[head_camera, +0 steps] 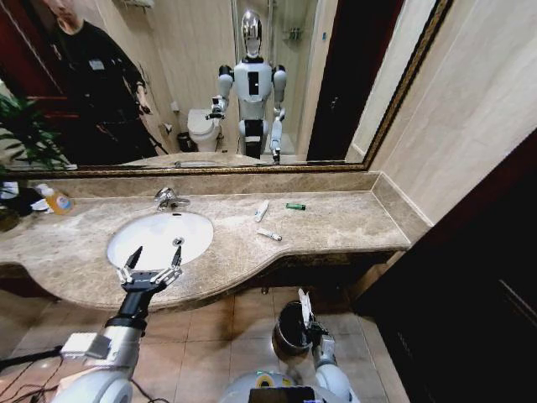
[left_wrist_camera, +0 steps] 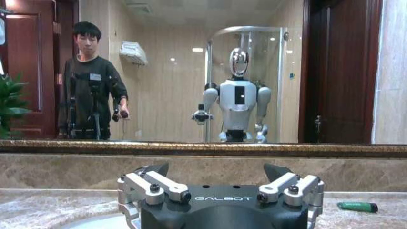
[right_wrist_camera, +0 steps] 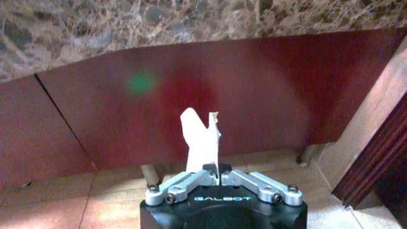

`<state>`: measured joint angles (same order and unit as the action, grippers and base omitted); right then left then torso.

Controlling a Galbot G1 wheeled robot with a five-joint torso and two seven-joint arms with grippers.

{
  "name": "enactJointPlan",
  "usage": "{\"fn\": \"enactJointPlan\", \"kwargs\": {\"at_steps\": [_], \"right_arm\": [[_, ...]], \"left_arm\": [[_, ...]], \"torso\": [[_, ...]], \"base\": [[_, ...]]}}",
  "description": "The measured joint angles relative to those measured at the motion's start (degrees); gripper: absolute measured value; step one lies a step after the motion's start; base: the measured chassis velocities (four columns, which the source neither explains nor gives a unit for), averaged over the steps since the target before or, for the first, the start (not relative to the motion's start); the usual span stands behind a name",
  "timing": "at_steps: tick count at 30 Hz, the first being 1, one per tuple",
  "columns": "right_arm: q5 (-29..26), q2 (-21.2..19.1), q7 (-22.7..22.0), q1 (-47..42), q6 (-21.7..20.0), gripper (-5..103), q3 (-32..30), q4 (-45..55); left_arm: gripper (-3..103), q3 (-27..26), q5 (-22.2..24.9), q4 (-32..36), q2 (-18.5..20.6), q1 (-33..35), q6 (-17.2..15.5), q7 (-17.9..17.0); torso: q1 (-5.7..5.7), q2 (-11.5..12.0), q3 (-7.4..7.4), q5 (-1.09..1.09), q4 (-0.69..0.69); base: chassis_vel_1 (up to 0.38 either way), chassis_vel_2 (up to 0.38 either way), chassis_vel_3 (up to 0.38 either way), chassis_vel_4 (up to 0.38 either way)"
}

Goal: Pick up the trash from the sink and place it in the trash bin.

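Observation:
The white sink [head_camera: 195,232] is set in a beige marble counter. My left gripper [head_camera: 149,267] hovers open over the basin's front rim, nothing between its fingers [left_wrist_camera: 152,185]. Trash lies on the counter right of the basin: a white wrapper [head_camera: 262,210], a white tube [head_camera: 269,234] and a small green piece [head_camera: 294,206], the green piece [left_wrist_camera: 357,206] also showing in the left wrist view. Down by the floor, my right gripper [head_camera: 314,326] is shut on a white wrapper [right_wrist_camera: 201,138] just above the dark round trash bin [head_camera: 289,329].
A chrome faucet [head_camera: 168,198] stands behind the basin and a yellow-orange bottle [head_camera: 55,200] at the counter's far left, near a plant [head_camera: 23,134]. A mirror [head_camera: 210,75] runs along the wall. A red-brown cabinet front [right_wrist_camera: 190,100] is below the counter; dark panelling stands on the right.

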<state>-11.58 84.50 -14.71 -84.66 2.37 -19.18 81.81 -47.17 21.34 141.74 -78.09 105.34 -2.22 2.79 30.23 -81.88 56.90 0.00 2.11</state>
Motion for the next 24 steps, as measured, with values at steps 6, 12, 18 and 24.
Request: {"fn": "enactJointPlan", "kwargs": {"at_steps": [6,12,18,24], "right_arm": [[1.5,0.7,-0.9,0.9,0.9,20,0.2,-1.7],[2.0,0.8,-0.9,1.0,1.2,42,0.3,-2.1],[2.4,0.7,-1.0,0.9,1.6,63,0.2,-2.3],[2.4,0.5,-1.1,0.6,1.7,80,0.2,-2.1]], "left_arm": [[100,0.0,0.0,0.0,0.0,0.0,0.0,0.0],[100,0.0,0.0,0.0,0.0,0.0,0.0,0.0],[100,0.0,0.0,0.0,0.0,0.0,0.0,0.0],[100,0.0,0.0,0.0,0.0,0.0,0.0,0.0]], "torso": [[0.0,0.0,0.0,0.0,0.0],[0.0,0.0,0.0,0.0,0.0],[0.0,0.0,0.0,0.0,0.0],[0.0,0.0,0.0,0.0,0.0]], "base": [[0.0,0.0,0.0,0.0],[0.0,0.0,0.0,0.0],[0.0,0.0,0.0,0.0],[0.0,0.0,0.0,0.0]]}}
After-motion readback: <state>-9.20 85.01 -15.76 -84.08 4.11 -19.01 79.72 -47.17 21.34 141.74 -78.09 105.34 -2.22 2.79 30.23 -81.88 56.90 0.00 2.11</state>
